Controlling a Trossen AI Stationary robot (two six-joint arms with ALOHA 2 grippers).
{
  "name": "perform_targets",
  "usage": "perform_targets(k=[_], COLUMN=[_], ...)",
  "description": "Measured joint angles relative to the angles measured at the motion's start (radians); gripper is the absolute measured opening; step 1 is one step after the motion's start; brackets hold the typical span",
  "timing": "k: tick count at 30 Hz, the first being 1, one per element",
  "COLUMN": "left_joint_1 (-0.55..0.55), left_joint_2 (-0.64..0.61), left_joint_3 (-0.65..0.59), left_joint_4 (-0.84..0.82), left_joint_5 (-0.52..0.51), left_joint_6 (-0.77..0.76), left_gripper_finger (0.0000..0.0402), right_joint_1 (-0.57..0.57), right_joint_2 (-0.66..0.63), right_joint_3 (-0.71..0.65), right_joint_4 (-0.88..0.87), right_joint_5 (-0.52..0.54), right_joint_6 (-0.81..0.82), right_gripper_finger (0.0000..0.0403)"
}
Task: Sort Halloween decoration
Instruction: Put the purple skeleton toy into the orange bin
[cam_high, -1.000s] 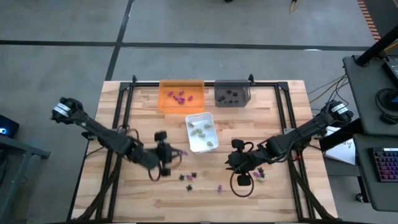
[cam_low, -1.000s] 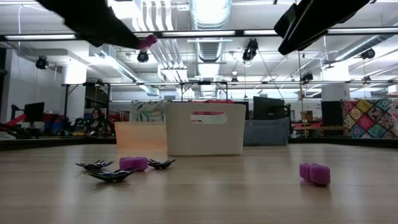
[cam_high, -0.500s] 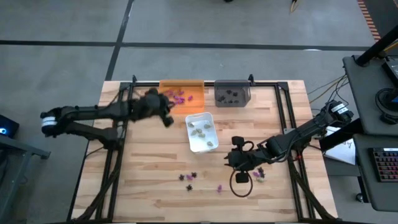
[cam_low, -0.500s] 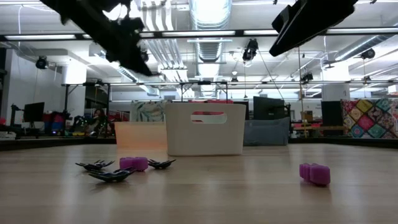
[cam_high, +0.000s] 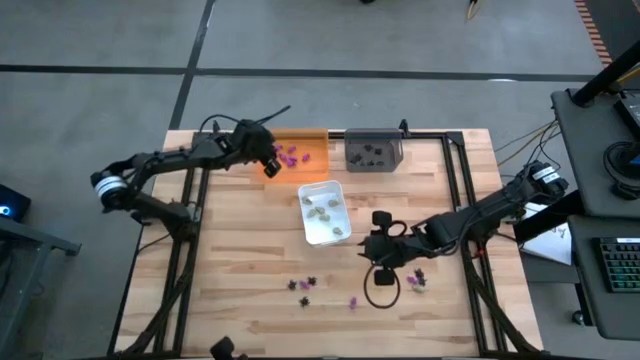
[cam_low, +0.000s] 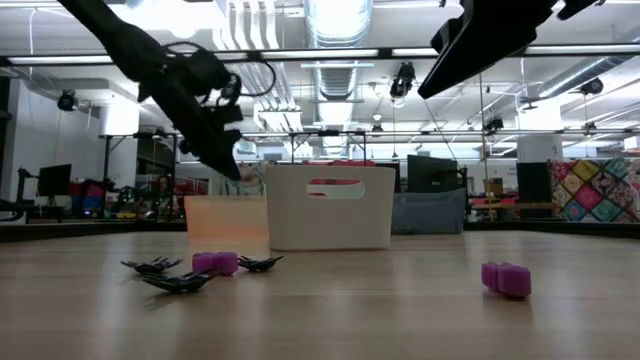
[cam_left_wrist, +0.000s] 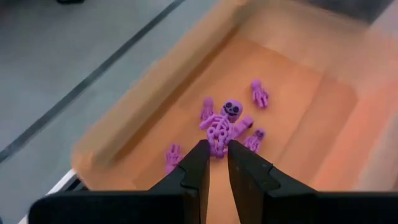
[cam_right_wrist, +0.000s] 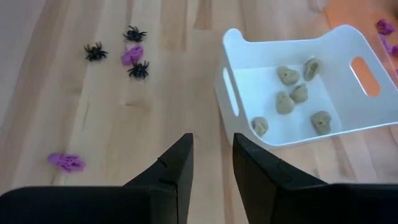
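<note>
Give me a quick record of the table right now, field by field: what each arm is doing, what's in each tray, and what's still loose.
left gripper: over orange tray, fingers pinching purple skeleton
right gripper: over bare table, empty, fingers apart
white tray: beige skulls
grey tray: black pieces
loose: black spiders, purple pieces

Setting: robotics lab or workshop hall. We note a wooden counter (cam_high: 240, 290) on a grey concrete floor (cam_high: 300, 90); beside the counter, a dark desk with a keyboard (cam_high: 622, 278); beyond the counter, exposed ceiling ducts (cam_low: 335, 20), strip lights, monitors (cam_low: 52, 180) and a patchwork quilt (cam_low: 590, 190).
</note>
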Motion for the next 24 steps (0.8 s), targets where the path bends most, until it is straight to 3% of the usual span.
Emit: perform_targets(k=[9,18,24], left_joint_1=[0.019,0.019,0.018], left_joint_2=[0.099,0.098,0.098], left_joint_3=[0.000,0.000,0.000], left_joint_4=[0.003,0.006,0.005], left_joint_5=[-0.025,-0.063,-0.062], left_joint_6=[0.038,0.031,0.031], left_gripper_finger=[0.0038,0.0039,0.0071], right_joint_1=[-0.020,-0.020,-0.020], right_joint_2=[0.000,0.000,0.000], right_joint_3=[0.000,0.000,0.000], right_joint_4=[-0.008,-0.008,-0.008], right_joint_5=[-0.002,-0.002,-0.002], right_joint_6=[-0.009,0.001,0.001], right_gripper_finger=[0.0100,0.0100,0.0100])
